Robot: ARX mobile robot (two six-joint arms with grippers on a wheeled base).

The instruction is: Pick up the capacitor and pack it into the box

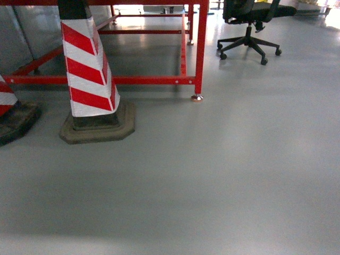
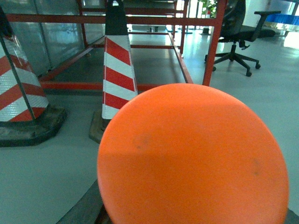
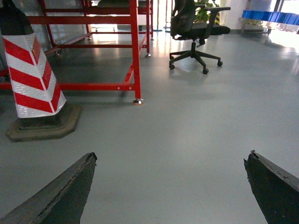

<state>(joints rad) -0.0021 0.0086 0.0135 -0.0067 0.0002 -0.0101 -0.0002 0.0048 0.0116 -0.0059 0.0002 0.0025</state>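
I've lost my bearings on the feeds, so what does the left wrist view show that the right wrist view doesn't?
Only the left wrist view shows a large round orange disc filling its lower half, and a second red-and-white striped cone at its left edge. Only the right wrist view shows the right gripper, open, its two dark fingers spread wide over bare grey floor. Both share the red-and-white striped traffic cone on a dark base, the red metal frame and the black wheeled office chair. Neither shows the box.
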